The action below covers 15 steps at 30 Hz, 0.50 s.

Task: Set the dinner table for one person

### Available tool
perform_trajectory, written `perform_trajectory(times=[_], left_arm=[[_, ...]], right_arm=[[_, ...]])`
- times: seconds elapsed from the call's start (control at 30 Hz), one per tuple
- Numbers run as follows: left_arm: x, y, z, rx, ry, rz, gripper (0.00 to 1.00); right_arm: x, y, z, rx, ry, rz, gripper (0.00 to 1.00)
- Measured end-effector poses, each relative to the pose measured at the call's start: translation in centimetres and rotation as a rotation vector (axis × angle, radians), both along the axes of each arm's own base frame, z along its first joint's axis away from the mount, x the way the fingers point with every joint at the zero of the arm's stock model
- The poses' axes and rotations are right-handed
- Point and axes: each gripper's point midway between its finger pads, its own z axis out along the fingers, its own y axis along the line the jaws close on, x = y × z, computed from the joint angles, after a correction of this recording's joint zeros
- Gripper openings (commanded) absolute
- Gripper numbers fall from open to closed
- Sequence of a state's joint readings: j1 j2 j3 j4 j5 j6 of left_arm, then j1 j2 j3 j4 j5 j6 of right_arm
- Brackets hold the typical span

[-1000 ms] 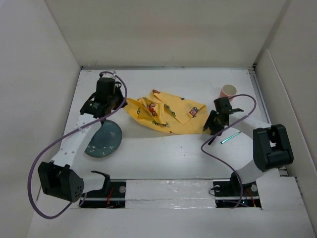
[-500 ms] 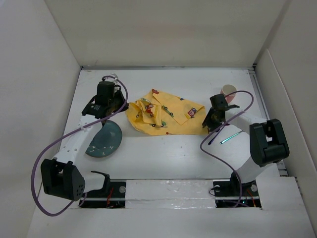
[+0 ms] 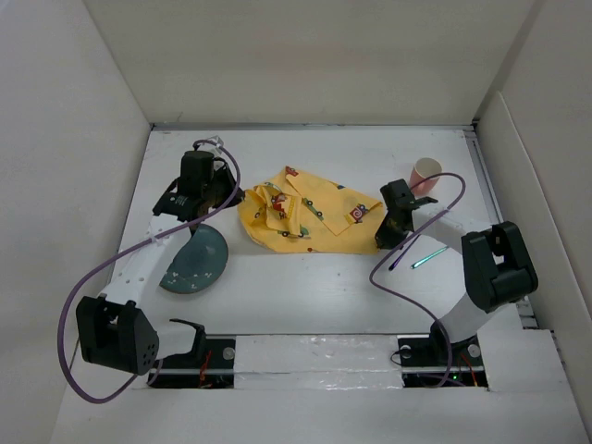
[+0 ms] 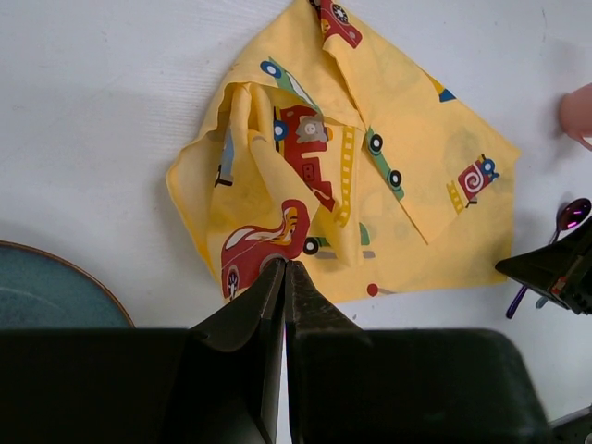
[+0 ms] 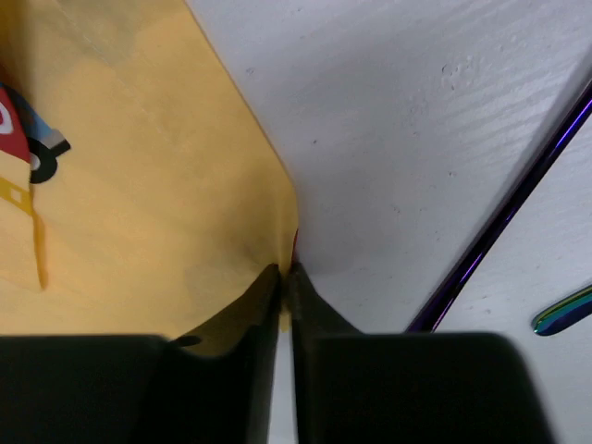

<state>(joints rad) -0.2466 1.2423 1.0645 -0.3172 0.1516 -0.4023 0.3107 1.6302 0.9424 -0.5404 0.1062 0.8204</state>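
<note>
The big white tabletop (image 3: 305, 291) fills the whole floor of the box, with plain white walls (image 3: 305, 65) standing up around it. Everything else sits on top of it.

In the middle, a bit toward the far side, lies a yellow cloth (image 3: 310, 215) with little cars printed on it. It is not flat. The left part is folded over on itself and bunched up, and the right part spreads out smoother to a corner.

The left jaws are squeezed tight together, right on the near edge of the bunched part of the cloth, by a red car. They seem to be pinching that edge.

The right jaws are squeezed tight on the right corner of the cloth. A thin bit of yellow shows between them, down against the tabletop.

A dark blue-green plate (image 3: 194, 261) lies flat on the left side, nearer than the cloth and apart from it. The left arm (image 3: 139, 268) reaches over its edge.

A pink cup (image 3: 425, 170) sits at the far right, near the right jaws but not touching them.

A shiny purple spoon (image 4: 573, 215) lies on the tabletop just beside the right jaws, apart from the cloth.
</note>
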Motion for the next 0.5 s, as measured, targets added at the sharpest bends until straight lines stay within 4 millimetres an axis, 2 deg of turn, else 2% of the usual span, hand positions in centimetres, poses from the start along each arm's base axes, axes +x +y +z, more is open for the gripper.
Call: perform_trajectory(times=[0.07,0.13,0.2,0.23,0.27,0.3,0.43,0.5], left_arm=[[0.0,0.0,0.0,-0.001,-0.001,-0.002,0.00],[0.1,-0.1,0.3,-0.002,-0.003,-0.002,0.00],[0.5,-0.3,1.2,-0.013,-0.012,-0.002,0.00],[0.8,-0.5,2.0,-0.027,-0.016,-0.004,0.00],[1.4,-0.9,3.4,-0.045,-0.033,-0.005,0.00],[2.4,-1.3,5.1,-0.063,-0.060,-0.005,0.00],[5.9,-1.7,14.5,-0.164,-0.247,0.012,0.00],[7.0,0.0,19.0,-0.236,-0.346,0.049,0.00]], right_arm=[[-0.2,0.3,0.0,-0.002,0.003,-0.005,0.00],[-0.2,0.5,0.2,-0.008,-0.008,-0.008,0.00],[-0.1,0.8,1.4,-0.004,-0.042,-0.006,0.00],[-0.1,0.9,2.3,-0.002,-0.063,-0.002,0.00],[0.0,1.1,3.7,0.005,-0.094,0.003,0.00],[0.2,1.2,4.3,0.009,-0.108,0.004,0.00],[2.7,3.2,18.0,0.100,-0.417,0.048,0.00],[3.3,3.7,26.7,0.161,-0.603,0.068,0.00]])
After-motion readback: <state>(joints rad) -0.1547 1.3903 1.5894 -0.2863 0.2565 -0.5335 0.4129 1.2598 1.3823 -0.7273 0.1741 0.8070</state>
